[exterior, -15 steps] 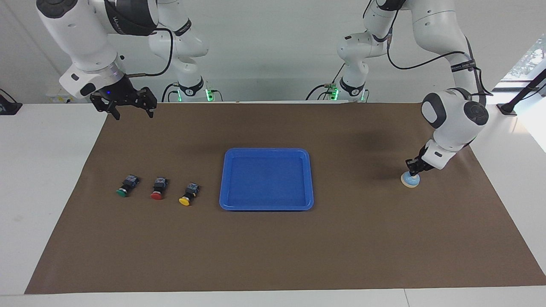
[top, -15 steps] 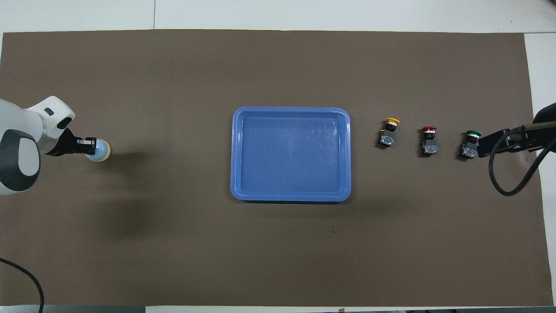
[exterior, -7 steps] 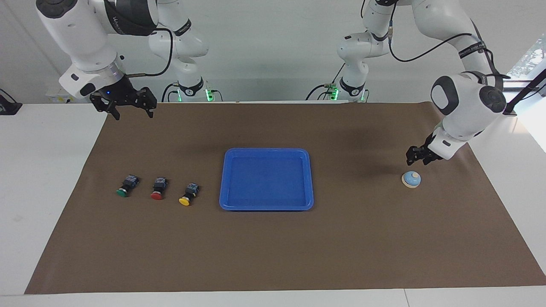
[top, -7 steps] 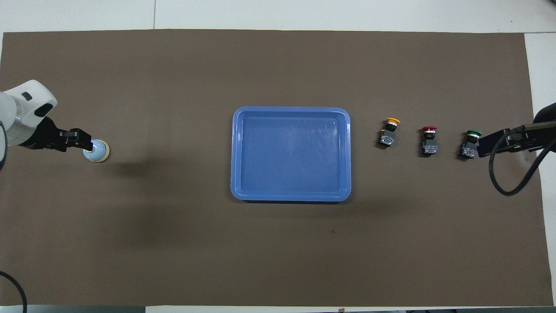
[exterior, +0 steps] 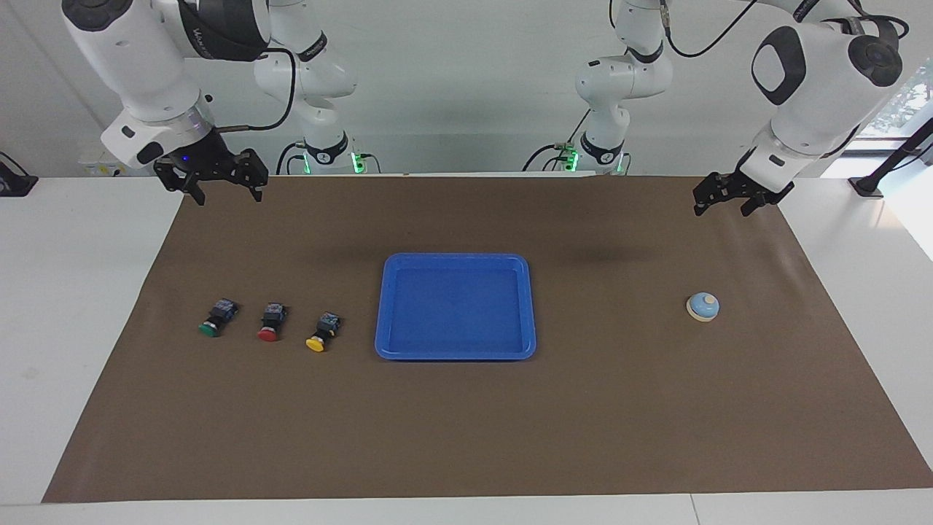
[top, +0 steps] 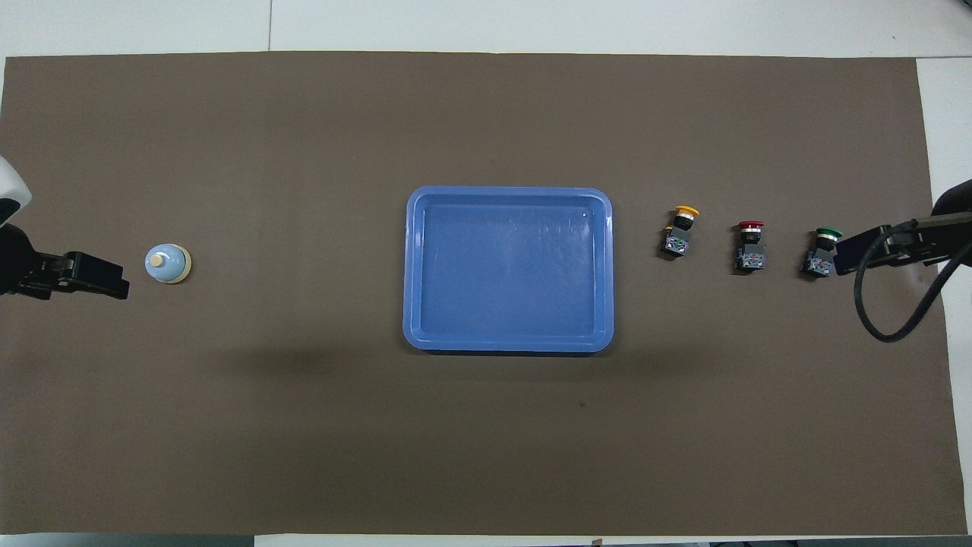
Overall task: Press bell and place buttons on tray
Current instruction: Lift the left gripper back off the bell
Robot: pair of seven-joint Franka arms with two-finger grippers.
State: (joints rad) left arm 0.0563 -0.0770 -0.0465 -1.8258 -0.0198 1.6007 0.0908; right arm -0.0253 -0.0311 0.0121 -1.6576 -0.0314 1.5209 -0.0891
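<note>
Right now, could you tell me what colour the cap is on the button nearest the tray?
Yellow cap, clearest in the overhead view.

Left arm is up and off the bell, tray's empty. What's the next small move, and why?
Probably bring the right gripper, whose jaws stand open, down over the green button. All three buttons lie on the mat at the right arm's end, none in the tray, and green is the one nearest that gripper's end. The left gripper hangs clear of the bell.
</note>
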